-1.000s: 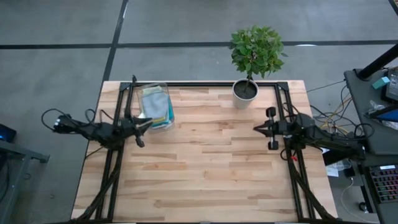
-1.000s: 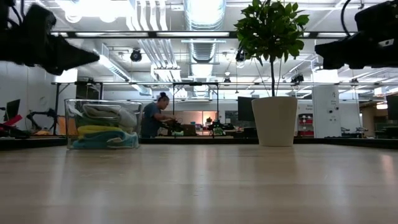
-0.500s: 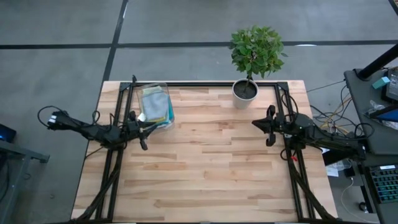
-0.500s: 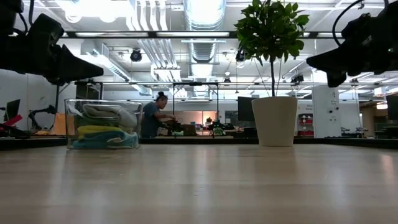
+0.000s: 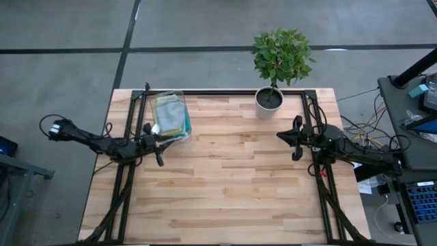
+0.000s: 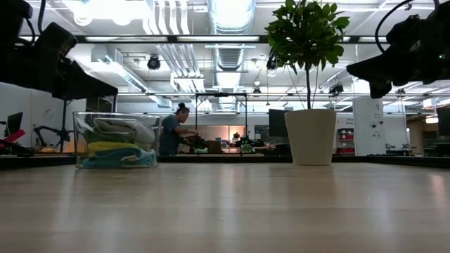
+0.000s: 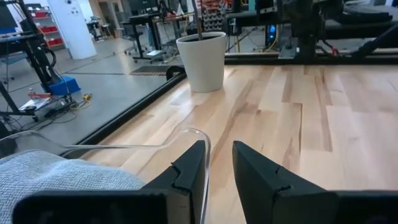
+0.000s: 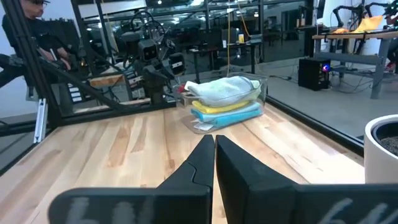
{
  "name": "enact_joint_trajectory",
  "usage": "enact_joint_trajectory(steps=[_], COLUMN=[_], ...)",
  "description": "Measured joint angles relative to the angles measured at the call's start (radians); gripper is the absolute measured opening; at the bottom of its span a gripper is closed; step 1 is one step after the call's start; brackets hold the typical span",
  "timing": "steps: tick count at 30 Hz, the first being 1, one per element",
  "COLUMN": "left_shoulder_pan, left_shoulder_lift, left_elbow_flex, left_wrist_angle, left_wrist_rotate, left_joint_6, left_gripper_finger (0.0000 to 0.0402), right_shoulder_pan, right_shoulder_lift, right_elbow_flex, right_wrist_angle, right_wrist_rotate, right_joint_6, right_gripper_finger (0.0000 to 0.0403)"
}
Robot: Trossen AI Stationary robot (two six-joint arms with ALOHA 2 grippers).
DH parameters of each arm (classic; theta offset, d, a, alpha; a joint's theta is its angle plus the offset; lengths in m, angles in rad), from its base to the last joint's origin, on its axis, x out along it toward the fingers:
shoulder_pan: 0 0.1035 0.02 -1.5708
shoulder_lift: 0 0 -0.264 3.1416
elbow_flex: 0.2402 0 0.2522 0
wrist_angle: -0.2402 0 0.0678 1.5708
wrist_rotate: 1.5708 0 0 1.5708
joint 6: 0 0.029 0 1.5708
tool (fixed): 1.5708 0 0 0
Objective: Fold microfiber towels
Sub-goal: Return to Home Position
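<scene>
Hovering over the wooden table's (image 5: 232, 195) 9 o'clock edge, my left gripper (image 5: 161, 142) hung just beside the 6 o'clock side of the clear plastic bin (image 5: 186, 102). Its two fingers (image 7: 186, 174) were parted by only a narrow slot and gripped nothing. From my left wrist, the bin's curved rim showed right at those fingers; whether they touched it I could not tell.

The microfiber towels (image 5: 171, 115) lay folded and stacked inside the bin, which stood at the table's 11 o'clock corner. A grey towel (image 8: 224, 87) was on top, a yellow towel (image 8: 221, 107) lay under it, and a teal towel (image 6: 119, 159) sat at the bottom. The other layers could not be told apart.

My right gripper (image 5: 280, 136) was raised above the table's 3 o'clock edge, well apart from the bin and pointing toward 9 o'clock. Its fingers (image 8: 239, 165) were pressed together and empty.

A potted plant (image 5: 270, 99) in a white pot stood at the table's 1 o'clock. In the room beyond the table, a person (image 6: 171, 132) was bent over a workbench.
</scene>
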Motion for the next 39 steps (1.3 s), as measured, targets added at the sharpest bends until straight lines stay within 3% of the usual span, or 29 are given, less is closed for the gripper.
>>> enact_joint_trajectory(steps=[39], left_shoulder_pan=[0.0], left_shoulder_lift=[0.032], left_elbow_flex=[-0.002], left_wrist_angle=[0.0], left_wrist_rotate=[0.0], left_joint_6=[0.0], left_gripper_finger=[0.0067], right_shoulder_pan=[0.0], right_shoulder_lift=[0.0], right_elbow_flex=[-0.001], right_wrist_angle=[0.0], right_wrist_rotate=[0.0], right_joint_6=[-0.001], right_gripper_finger=[0.0009])
